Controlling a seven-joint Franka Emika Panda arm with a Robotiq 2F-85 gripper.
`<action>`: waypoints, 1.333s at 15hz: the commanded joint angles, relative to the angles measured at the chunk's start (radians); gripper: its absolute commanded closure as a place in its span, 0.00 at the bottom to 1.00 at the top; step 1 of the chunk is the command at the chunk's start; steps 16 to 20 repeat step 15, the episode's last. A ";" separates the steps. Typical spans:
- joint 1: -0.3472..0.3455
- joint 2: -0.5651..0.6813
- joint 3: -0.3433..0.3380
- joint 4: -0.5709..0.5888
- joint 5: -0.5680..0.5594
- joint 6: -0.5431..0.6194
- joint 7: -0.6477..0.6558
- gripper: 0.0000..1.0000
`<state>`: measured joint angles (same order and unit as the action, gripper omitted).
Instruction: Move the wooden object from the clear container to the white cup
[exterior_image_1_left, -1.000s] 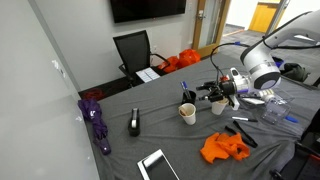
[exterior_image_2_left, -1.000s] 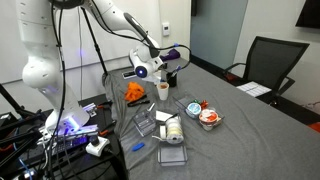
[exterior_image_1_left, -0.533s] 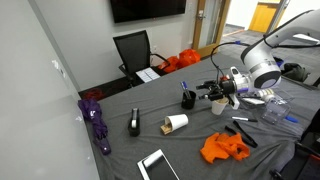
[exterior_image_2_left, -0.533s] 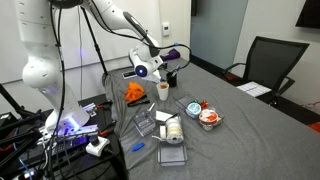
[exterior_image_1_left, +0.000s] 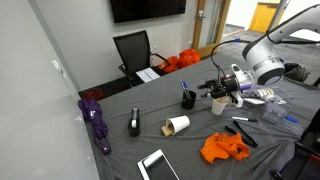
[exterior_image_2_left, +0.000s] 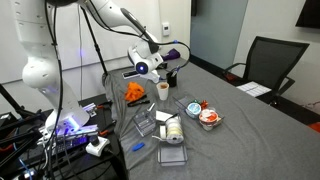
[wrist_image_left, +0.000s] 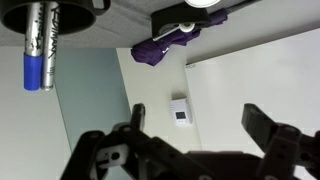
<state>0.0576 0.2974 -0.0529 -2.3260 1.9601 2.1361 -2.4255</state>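
The white cup (exterior_image_1_left: 177, 125) lies on its side on the grey tablecloth, left of the arm; I cannot make it out in the exterior view from the robot's side. Another white cup (exterior_image_1_left: 219, 105) stands upright just below my gripper (exterior_image_1_left: 212, 92). It also shows in an exterior view (exterior_image_2_left: 163, 91), with tan inside that may be the wooden object. My gripper (exterior_image_2_left: 154, 63) hovers just above it, and in the wrist view (wrist_image_left: 200, 120) its fingers are wide apart with nothing between them.
A black cup (exterior_image_1_left: 187, 99) holding markers (wrist_image_left: 40, 45) stands beside the gripper. An orange cloth (exterior_image_1_left: 222, 148), clear plastic packs (exterior_image_2_left: 160, 130), a purple umbrella (exterior_image_1_left: 95, 120), a tablet (exterior_image_1_left: 157, 166) and a black object (exterior_image_1_left: 134, 122) lie on the table (exterior_image_1_left: 120, 105).
The white cup stood upright a second ago; it has tipped over and now lies on its side farther left. The gripper has barely moved.
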 joint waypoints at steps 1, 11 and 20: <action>-0.003 -0.084 -0.009 -0.061 -0.091 0.035 0.075 0.00; -0.021 -0.248 -0.006 -0.137 -0.416 0.124 0.324 0.00; -0.037 -0.306 -0.003 -0.160 -0.591 0.124 0.476 0.00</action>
